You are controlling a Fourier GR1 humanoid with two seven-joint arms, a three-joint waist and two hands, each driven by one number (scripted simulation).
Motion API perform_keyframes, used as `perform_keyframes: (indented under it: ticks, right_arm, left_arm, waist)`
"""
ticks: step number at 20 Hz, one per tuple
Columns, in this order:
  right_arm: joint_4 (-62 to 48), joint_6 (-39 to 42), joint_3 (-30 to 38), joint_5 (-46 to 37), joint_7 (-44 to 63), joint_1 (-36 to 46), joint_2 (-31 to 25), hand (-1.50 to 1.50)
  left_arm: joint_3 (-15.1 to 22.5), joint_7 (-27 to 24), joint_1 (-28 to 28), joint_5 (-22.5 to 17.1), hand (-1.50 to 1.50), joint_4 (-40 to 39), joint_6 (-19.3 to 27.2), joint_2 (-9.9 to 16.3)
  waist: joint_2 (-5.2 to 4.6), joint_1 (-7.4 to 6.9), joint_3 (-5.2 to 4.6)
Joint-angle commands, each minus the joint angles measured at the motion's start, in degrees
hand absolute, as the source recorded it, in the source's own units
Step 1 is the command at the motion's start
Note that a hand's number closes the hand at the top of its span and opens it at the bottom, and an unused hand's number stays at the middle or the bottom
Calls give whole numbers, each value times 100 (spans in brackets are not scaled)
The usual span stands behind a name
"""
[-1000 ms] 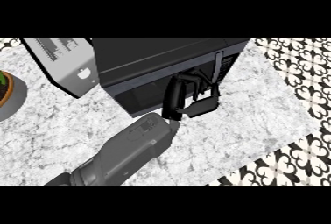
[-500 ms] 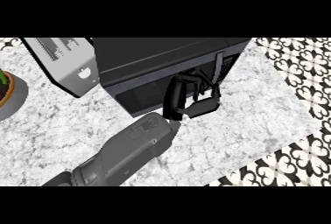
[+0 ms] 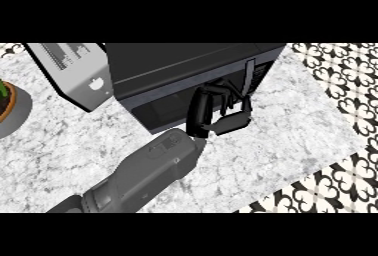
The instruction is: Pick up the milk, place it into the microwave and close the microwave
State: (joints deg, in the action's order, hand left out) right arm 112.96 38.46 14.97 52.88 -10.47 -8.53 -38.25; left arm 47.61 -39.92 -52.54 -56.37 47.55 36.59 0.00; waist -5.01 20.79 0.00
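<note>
The black microwave (image 3: 184, 70) stands at the back of the marble counter (image 3: 74, 160), and its dark front door looks shut. No milk shows anywhere in the head view. My left hand (image 3: 230, 121) reaches in from the lower left on its grey forearm (image 3: 144, 175). It lies against the microwave's front, just below the grey vertical handle strip (image 3: 249, 75), on the door's right side. Its fingers (image 3: 199, 107) are relaxed and touch the door, holding nothing. My right hand does not show.
A light grey appliance (image 3: 77, 75) stands left of the microwave. A potted plant (image 3: 9, 107) sits at the left edge. The counter ends at the right and lower right over patterned black-and-white floor (image 3: 332, 175).
</note>
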Motion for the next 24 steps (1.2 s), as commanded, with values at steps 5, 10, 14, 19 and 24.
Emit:
perform_keyframes:
  ticks: [5,10,14,19,24]
  right_arm:
    - [-36,87,115,201,70,79,-227,-150]
    - [-29,160,53,414,105,116,-297,-150]
    - [-19,309,17,576,71,196,-344,-150]
    - [44,391,-2,753,114,183,-448,-150]
    - [124,413,118,906,140,90,-558,-150]
  left_arm:
    - [-148,64,-368,-241,150,-516,-130,0]
    - [151,58,-496,-165,150,-603,-190,0]
    - [338,165,-465,-152,150,-894,-6,0]
    - [353,397,-470,-319,150,-1106,282,0]
    - [466,472,-341,-497,150,-1231,527,-1]
  waist:
    - [-95,88,-2]
    - [-61,111,15]
    - [-86,62,31]
    - [-39,-51,22]
    - [53,-170,7]
